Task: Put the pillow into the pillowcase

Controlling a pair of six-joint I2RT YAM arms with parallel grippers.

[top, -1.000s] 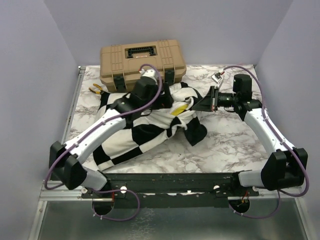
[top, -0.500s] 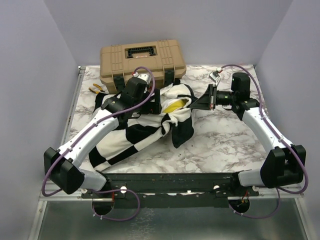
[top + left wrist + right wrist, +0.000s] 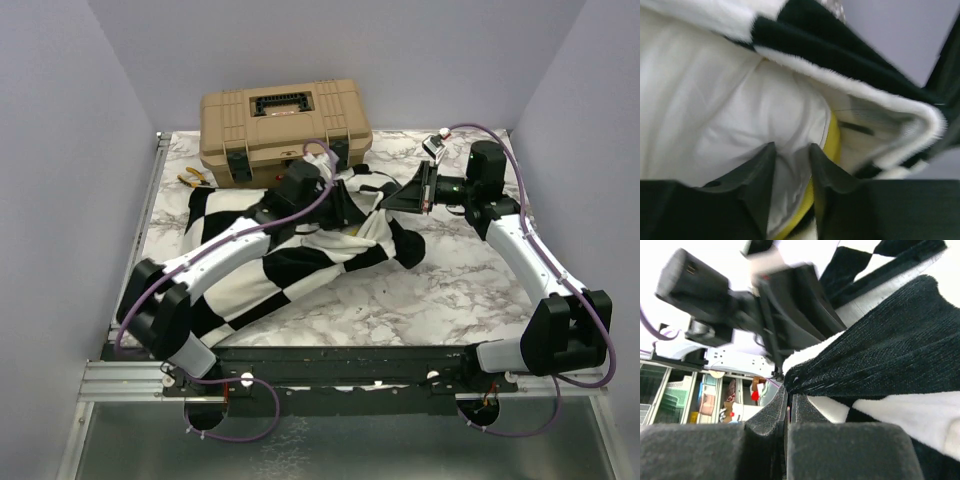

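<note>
The black and cream checkered pillowcase (image 3: pixel 290 265) lies spread across the middle of the table. My right gripper (image 3: pixel 395 203) holds its right edge up, with the jaws shut on a black fold of the pillowcase (image 3: pixel 890 340) at the right gripper's (image 3: pixel 790 387) tips. My left gripper (image 3: pixel 338 203) reaches into the open mouth. In the left wrist view the white pillow (image 3: pixel 715 100) with its yellow edge strip (image 3: pixel 832 140) sits inside the pillowcase (image 3: pixel 840 55). The left gripper (image 3: pixel 792 167) has pillow fabric bunched between its fingers (image 3: pixel 762 175).
A tan toolbox (image 3: pixel 285 125) stands at the back of the marble table (image 3: pixel 450 290), just behind the pillowcase. Yellow-handled pliers (image 3: pixel 195 177) lie at the back left. Grey walls close in the sides. The left arm (image 3: pixel 740 300) fills the space before the right gripper.
The left gripper has moved right into the pillowcase mouth and closed from wide open onto the pillow. The pillowcase mouth has shifted right over the yellow edge. The right gripper stays shut.
</note>
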